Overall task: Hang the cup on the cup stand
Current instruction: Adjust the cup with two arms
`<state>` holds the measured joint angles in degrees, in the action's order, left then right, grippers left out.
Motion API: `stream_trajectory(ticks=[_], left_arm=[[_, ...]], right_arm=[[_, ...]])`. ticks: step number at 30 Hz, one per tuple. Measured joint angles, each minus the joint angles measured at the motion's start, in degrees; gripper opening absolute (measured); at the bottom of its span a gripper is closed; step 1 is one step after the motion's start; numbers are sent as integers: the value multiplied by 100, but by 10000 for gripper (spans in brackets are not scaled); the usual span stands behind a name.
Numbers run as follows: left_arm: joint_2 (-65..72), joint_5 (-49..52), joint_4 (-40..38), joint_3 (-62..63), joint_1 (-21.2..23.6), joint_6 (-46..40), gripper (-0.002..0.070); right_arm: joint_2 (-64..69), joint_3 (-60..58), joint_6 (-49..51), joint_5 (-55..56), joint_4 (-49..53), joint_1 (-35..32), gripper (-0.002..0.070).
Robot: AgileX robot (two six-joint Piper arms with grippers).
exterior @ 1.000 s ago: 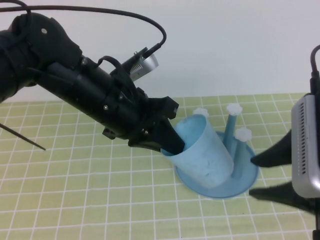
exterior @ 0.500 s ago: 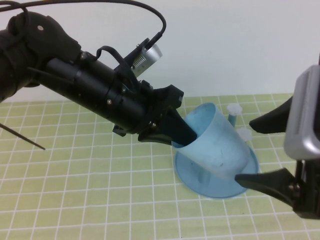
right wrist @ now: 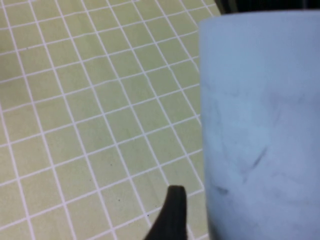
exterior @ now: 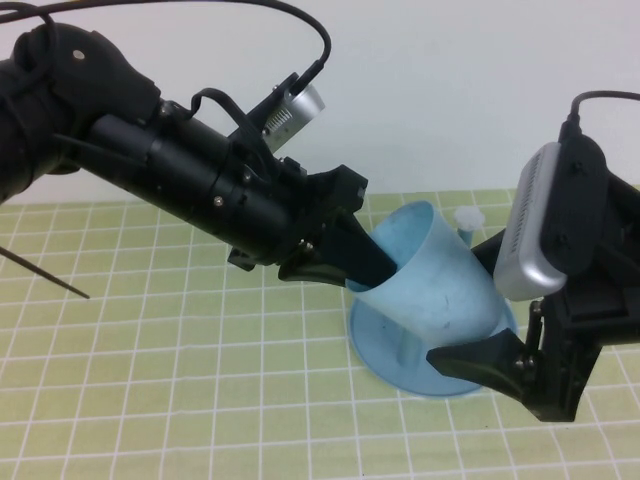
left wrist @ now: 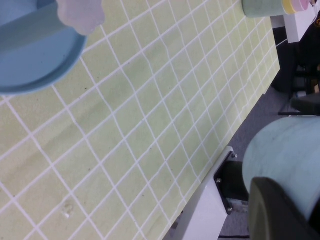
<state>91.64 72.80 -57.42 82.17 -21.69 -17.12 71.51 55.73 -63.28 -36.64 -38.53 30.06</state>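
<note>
A green-checked table [exterior: 150,380] under a white wall. The left pincer [exterior: 345,262], closed on the cup's [exterior: 430,290] rim, holds it tilted over the cup stand [exterior: 385,350]; one white cap [exterior: 467,218] shows behind. The right pincer [exterior: 490,305] spreads wide around the cup's far end. Next, I judge: right closes and takes over.

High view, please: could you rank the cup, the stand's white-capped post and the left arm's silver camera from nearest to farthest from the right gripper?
From the open right gripper:
1. Cup, between its fingers, held by the shut left gripper.
2. White-capped post, behind the cup.
3. Silver camera, far on the left arm.
</note>
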Motion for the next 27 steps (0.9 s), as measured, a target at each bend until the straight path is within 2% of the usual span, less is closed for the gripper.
stream_trajectory(ticks=[2,6,11,13,15,18,20,22,24,27], left_arm=[[0,12,-59,0,0,-102,0],[0,-26,-68,0,0,-260,1],[0,-182,-58,0,0,-762,19],[0,-235,-70,35,0,-1004,71],[0,-270,-55,97,0,-1200,160],[-10,-217,3,253,36,-1393,353],[-10,-131,30,416,117,-1563,455],[-21,-48,30,611,254,-1667,498],[-46,78,30,769,380,-1945,493],[-258,66,132,810,428,-2921,492]], right_arm=[[37,0,-70,19,-40,0,671],[85,0,-168,69,-51,0,549],[94,12,-233,98,-60,0,530],[94,12,-255,111,-49,0,530],[94,12,-255,111,-49,0,529],[94,12,-259,111,-41,0,529],[94,12,-259,87,-37,0,529],[94,12,-259,76,-37,0,529],[94,12,-233,66,-37,0,529],[94,12,-136,24,-37,0,529]])
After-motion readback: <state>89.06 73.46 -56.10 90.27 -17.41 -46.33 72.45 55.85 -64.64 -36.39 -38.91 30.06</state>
